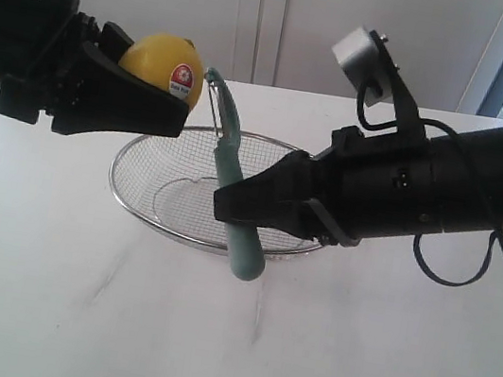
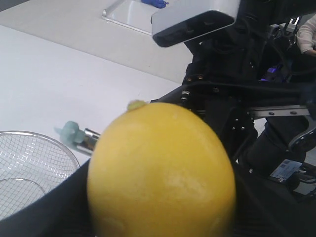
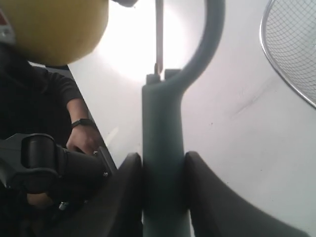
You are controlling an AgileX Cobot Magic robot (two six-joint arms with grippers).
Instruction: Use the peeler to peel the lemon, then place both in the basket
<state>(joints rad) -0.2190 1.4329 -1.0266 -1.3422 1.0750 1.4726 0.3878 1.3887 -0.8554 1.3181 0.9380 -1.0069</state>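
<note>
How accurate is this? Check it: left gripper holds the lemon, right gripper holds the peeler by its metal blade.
Wrong in one respect: the right gripper holds the peeler by its teal handle, not its blade, as the right wrist view shows. The left gripper does hold the lemon.

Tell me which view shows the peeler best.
The exterior view: the peeler shows from loop head to handle end. The right wrist view crops it to part of the handle and loop; the left wrist view shows only a teal tip.
</note>
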